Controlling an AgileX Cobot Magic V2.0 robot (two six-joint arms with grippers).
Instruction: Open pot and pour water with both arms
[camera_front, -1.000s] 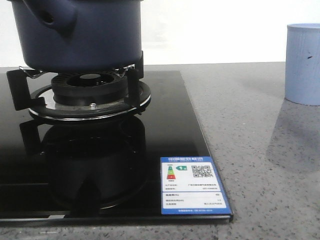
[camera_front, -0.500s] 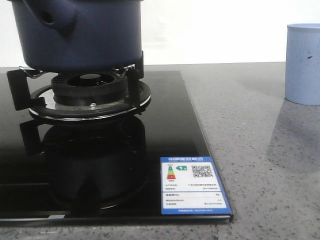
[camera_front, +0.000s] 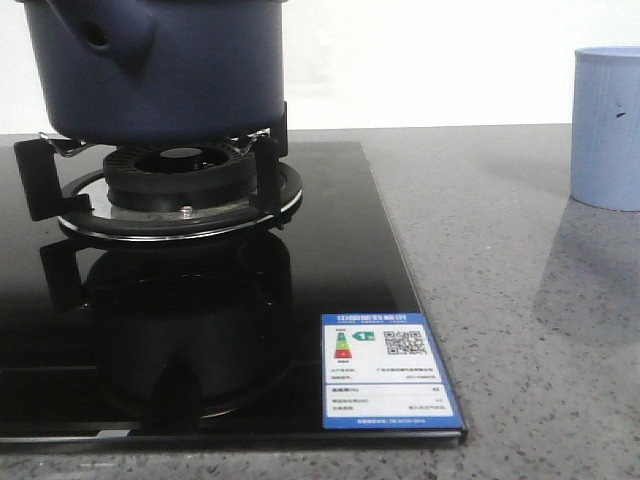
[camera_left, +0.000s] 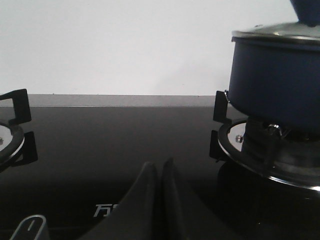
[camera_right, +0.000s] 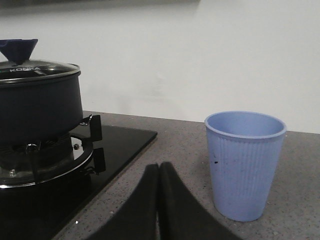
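Note:
The dark navy pot (camera_front: 160, 65) stands on the burner's black supports at the upper left of the front view, its stubby hollow handle (camera_front: 100, 38) pointing toward me. Its glass lid (camera_right: 35, 67) with a blue knob (camera_right: 17, 49) is on the pot (camera_right: 37, 107). The pot (camera_left: 277, 82) also shows in the left wrist view. My left gripper (camera_left: 159, 167) is shut and empty, low over the black glass hob, apart from the pot. My right gripper (camera_right: 159, 167) is shut and empty over the grey counter, between hob and cup. Neither gripper shows in the front view.
A light-blue ribbed cup (camera_front: 607, 128) stands upright on the speckled grey counter (camera_front: 500, 250) right of the hob; the same cup (camera_right: 244, 162) is close to my right gripper. A second burner (camera_left: 11, 137) lies on the hob's other side. An energy label (camera_front: 385, 370) marks the hob's front corner.
The pot and burner sit in the same place in the front view as one second ago; nothing differs.

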